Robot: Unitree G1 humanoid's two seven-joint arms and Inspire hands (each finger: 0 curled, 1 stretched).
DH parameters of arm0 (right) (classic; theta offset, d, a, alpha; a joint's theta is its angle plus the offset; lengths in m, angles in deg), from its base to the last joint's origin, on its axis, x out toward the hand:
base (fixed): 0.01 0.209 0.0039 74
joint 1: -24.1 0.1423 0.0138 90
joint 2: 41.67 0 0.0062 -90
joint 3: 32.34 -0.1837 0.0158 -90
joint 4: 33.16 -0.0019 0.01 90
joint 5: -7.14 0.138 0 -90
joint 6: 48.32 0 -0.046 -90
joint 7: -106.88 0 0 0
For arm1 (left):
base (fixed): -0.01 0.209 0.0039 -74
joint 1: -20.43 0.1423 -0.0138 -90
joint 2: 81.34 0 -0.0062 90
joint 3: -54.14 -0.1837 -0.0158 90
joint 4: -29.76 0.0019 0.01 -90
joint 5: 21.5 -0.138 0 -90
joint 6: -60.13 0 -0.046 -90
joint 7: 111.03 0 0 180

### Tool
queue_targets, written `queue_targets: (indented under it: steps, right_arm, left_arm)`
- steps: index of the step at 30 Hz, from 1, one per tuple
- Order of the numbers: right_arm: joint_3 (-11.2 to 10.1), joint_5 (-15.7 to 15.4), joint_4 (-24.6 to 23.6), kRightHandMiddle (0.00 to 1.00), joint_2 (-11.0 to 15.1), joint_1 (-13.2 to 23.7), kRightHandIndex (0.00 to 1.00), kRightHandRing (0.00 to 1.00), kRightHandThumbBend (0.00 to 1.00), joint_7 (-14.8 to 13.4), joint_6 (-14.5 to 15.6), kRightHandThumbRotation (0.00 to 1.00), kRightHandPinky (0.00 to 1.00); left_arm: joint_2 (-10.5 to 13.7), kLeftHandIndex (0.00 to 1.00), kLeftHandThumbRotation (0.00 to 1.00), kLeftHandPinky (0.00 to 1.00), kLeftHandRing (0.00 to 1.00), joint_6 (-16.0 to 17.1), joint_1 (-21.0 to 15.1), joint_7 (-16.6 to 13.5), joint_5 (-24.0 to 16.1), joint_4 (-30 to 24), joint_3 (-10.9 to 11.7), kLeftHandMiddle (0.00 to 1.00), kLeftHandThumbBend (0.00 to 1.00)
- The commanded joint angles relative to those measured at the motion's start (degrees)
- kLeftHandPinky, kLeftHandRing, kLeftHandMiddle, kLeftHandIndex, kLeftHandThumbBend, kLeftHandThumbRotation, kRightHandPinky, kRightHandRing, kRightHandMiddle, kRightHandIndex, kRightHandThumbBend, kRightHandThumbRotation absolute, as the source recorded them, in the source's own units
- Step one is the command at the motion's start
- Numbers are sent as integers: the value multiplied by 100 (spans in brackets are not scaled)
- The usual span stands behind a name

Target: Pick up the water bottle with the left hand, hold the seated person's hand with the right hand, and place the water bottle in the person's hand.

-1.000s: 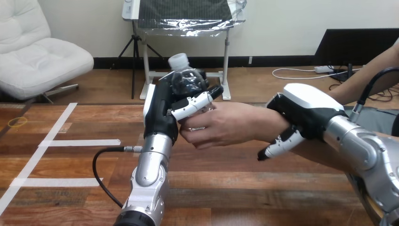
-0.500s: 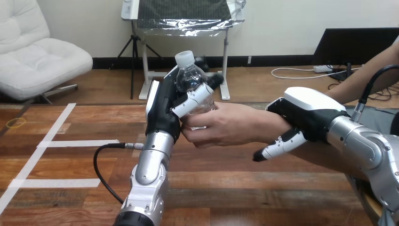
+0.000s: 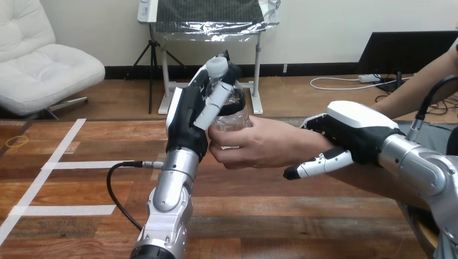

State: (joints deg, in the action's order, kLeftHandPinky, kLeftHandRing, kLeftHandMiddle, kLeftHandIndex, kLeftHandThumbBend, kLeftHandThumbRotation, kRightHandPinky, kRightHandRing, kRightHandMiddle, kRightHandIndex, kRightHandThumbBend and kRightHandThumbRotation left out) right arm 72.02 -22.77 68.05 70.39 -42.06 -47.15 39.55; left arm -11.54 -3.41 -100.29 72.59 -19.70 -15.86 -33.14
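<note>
A clear water bottle with a white cap is upright above the table. The person's hand reaches in from the right and is curled round the bottle's lower half. My left hand stands against the bottle's left side. Its fingers are nearly straight and point up along the bottle to the cap. My right hand lies over the person's wrist, and its thumb runs under the wrist. Its other fingers reach round the far side, mostly hidden.
The wooden table has white tape lines at the left. A black cable loops beside my left forearm. The person's forearm crosses the table's right side.
My left hand's fingers have uncurled from round the bottle and now point upward. The bottle stands a little higher in the person's grasp. My right thumb has stretched out further left under the wrist.
</note>
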Motion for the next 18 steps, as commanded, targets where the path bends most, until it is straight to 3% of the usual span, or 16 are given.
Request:
queue_targets:
  steps: [1,18]
  right_arm:
    - [-206,155,-257,71,73,-30,75,64,100,26,-47,73,48]
    - [-470,414,-396,76,54,-291,79,73,100,-80,-83,85,53]
  left_arm:
    - [76,84,85,81,83,-50,-1,65,32,-434,-21,85,65]
    - [220,85,86,89,87,-98,235,100,-112,-747,-75,87,64]
